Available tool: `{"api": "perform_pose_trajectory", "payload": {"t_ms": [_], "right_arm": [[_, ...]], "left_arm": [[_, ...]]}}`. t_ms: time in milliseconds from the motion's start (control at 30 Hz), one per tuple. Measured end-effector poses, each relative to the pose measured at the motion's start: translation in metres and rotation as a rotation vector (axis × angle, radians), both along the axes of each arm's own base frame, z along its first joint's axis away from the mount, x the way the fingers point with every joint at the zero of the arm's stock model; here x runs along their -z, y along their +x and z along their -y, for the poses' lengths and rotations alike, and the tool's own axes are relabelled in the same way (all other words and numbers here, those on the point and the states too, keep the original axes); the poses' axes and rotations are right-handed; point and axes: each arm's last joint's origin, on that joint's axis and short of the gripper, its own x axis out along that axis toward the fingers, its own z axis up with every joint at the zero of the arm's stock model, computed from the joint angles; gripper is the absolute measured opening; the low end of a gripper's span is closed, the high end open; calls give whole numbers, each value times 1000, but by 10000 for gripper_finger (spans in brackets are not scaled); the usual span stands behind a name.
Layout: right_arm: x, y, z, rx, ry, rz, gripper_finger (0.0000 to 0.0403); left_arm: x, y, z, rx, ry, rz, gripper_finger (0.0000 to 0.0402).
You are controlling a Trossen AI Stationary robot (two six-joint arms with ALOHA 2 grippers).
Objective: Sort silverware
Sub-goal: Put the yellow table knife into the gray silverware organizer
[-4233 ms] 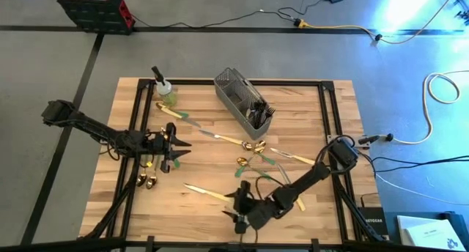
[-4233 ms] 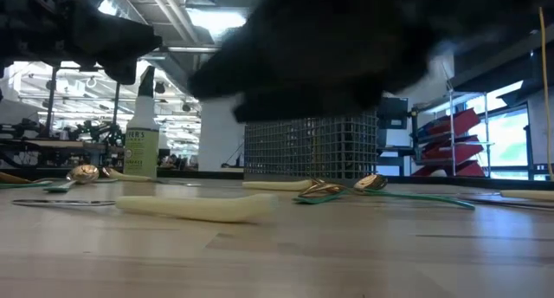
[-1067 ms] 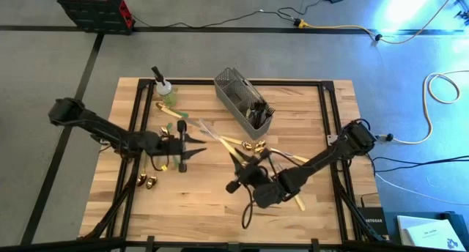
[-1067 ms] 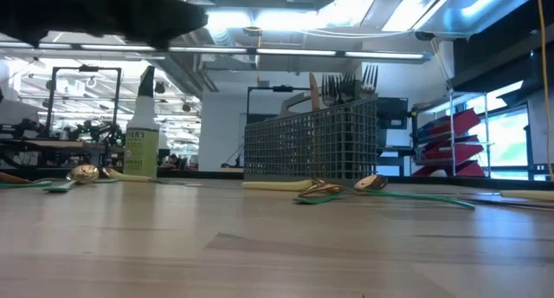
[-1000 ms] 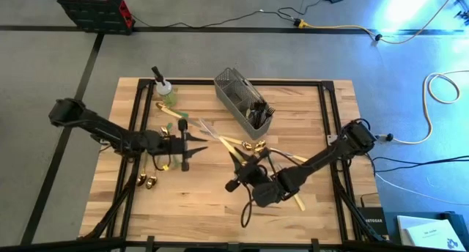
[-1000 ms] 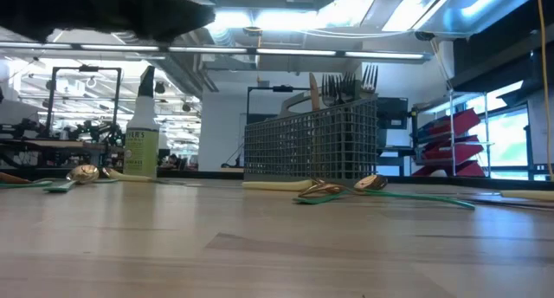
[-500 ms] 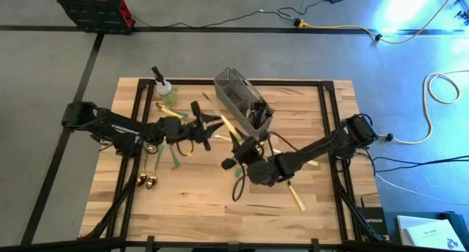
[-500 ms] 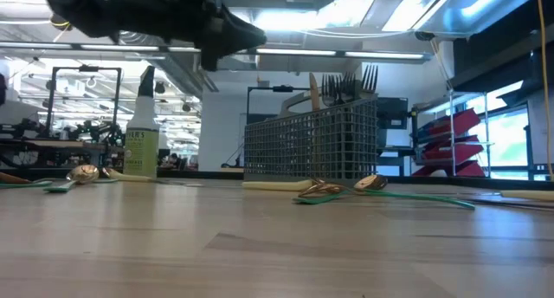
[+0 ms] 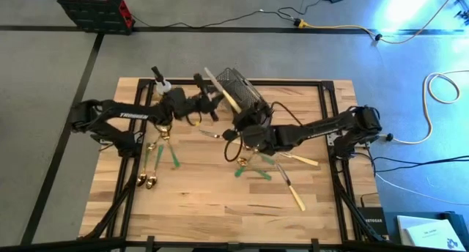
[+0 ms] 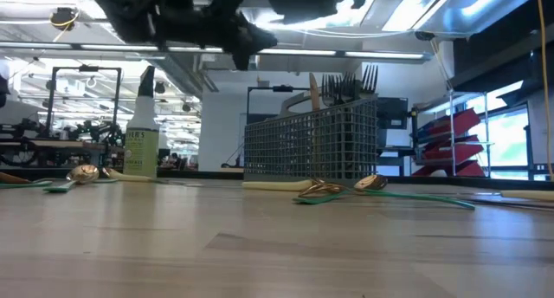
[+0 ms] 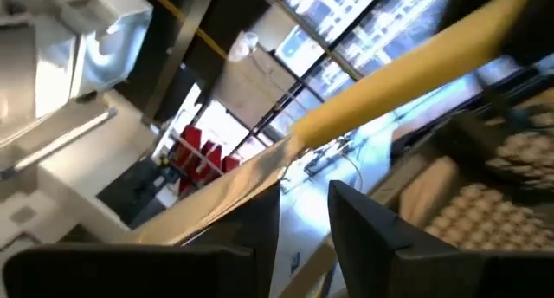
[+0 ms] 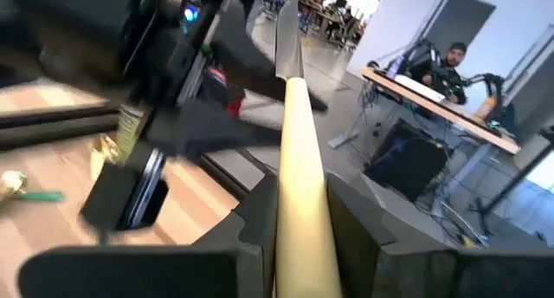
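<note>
My right pincer grips a cream-handled steel knife near the grey wire-mesh caddy, upper centre; my left pincer hangs empty beside it.

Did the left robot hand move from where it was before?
Yes. The left gripper has swung across the table toward the wire caddy and now hangs beside it, near the spray bottle, holding nothing.
</note>
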Motion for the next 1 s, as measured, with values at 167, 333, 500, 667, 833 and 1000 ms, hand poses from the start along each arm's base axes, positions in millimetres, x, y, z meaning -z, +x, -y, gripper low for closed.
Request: {"api": "perform_pose_trajectory", "payload": {"t_ms": [167,333,500,667,833,1000], "right_arm": [[0,-21,7,24,29,7,58],[18,-44,13,54,80,42,58],[34,-58,16,55,109,68,58],[44,-60,26,39,161,66,58],[46,-58,40,11,217,73,58],[45,-56,49,-23,256,92,57]], "left_arm": [[1,17,-17,33,-72,29,86],[5,40,-17,63,-69,4,86],[15,58,-10,96,-81,-18,86],[21,64,-2,106,-78,-40,86],[19,65,0,81,-64,-33,86],[20,65,0,49,-36,-57,86]]}}
